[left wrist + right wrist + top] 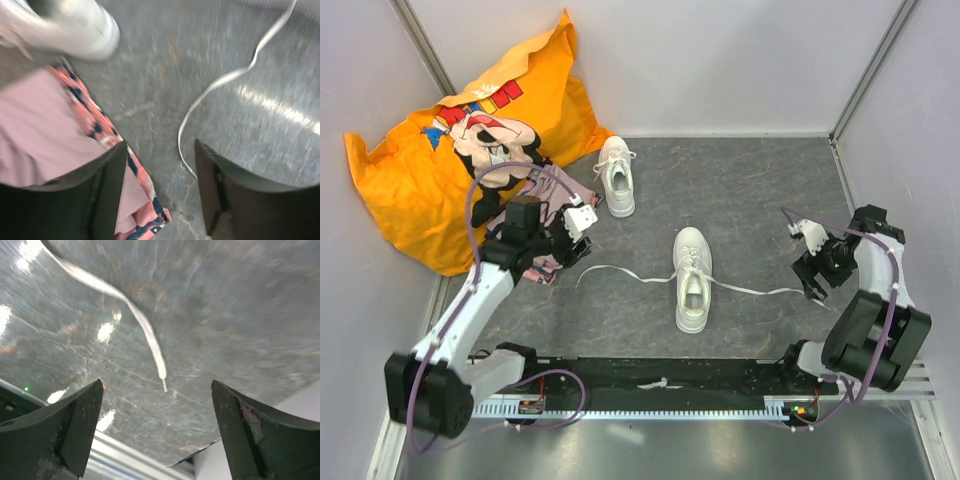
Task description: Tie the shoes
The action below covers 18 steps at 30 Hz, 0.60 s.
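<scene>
**Both grippers open over loose lace ends**

Top view: near shoe (pixel 692 280) at table (pixel 750 190) centre, toe toward 12 o'clock, untied. Far shoe (pixel 617 175) at its 11 o'clock, well apart, beside orange cushion (pixel 420 170).

Left lace (pixel 620 272) trailing out to 9 o'clock, right lace (pixel 760 290) to 3 o'clock, both flat on the table.

Left gripper (pixel 160 187): jaws spread, nothing held; lace end lying between them, close to the right-hand finger. Pink garment (pixel 40 135) at 9 o'clock of it.

Right gripper (pixel 157 430): spread wide, empty; lace tip on the table between the fingers, ungripped.
</scene>
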Motion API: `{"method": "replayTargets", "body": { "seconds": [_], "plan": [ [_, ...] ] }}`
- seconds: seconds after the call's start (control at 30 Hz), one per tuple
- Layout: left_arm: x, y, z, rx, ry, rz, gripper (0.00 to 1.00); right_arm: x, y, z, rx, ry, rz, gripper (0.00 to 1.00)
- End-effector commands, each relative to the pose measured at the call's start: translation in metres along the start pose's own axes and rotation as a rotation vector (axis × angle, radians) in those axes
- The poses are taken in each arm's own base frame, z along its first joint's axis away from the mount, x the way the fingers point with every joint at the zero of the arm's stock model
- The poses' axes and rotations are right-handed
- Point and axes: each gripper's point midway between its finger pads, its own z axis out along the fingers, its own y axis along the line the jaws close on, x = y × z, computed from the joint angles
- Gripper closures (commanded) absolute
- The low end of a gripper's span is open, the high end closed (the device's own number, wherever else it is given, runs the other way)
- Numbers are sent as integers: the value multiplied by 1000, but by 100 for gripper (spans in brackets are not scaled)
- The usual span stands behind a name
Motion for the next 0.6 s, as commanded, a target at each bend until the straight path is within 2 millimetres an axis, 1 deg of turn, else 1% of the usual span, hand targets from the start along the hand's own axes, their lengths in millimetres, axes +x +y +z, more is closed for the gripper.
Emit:
{"method": "replayTargets", "body": {
  "seconds": [0.0, 0.03, 0.07, 0.1, 0.17, 0.2, 0.23, 0.3, 0.33, 0.37, 0.4, 0.43, 0.47, 0.5, 0.57],
  "plan": [
    [-80, 0, -39, -37, -291, 85, 28, -67, -2, -57, 93, -302, -109, 2],
    [-86, -4, -46, -35, -319, 110, 21, -76, 1, -68, 113, -350, -107, 2],
    [-90, -9, -48, -16, -333, 116, 16, -92, 7, -78, 99, -432, -118, 2],
    [-91, -10, -50, -9, -333, 121, 15, -99, 11, -85, 92, -471, -127, 2],
    [-87, -15, -43, 41, -281, 108, 15, -118, 25, -98, 57, -586, -138, 2],
    [-86, -20, -39, 75, -260, 113, 15, -125, 29, -103, 42, -624, -139, 2],
    [-78, -24, -32, 129, -212, 116, 19, -130, 35, -107, 25, -654, -147, 2],
    [-80, -36, -23, 203, -218, 127, 23, -136, 49, -112, -20, -709, -217, 2],
    [-82, -40, -17, 229, -222, 138, 27, -141, 56, -110, -47, -710, -251, 2],
    [-79, -46, -5, 270, -205, 128, 29, -143, 62, -106, -74, -694, -248, 2],
    [-81, -60, 6, 320, -199, 145, 30, -145, 65, -100, -99, -671, -249, 2],
    [-79, -67, 14, 348, -188, 149, 33, -146, 72, -90, -133, -621, -261, 2],
    [-73, -72, 32, 380, -160, 146, 35, -147, 71, -81, -142, -600, -246, 2],
    [-74, -85, 40, 420, -155, 160, 36, -146, 73, -75, -160, -571, -165, 2],
    [-75, -94, 57, 458, -152, 145, 41, -138, 70, -60, -166, -508, -103, 2]
  ]
}}
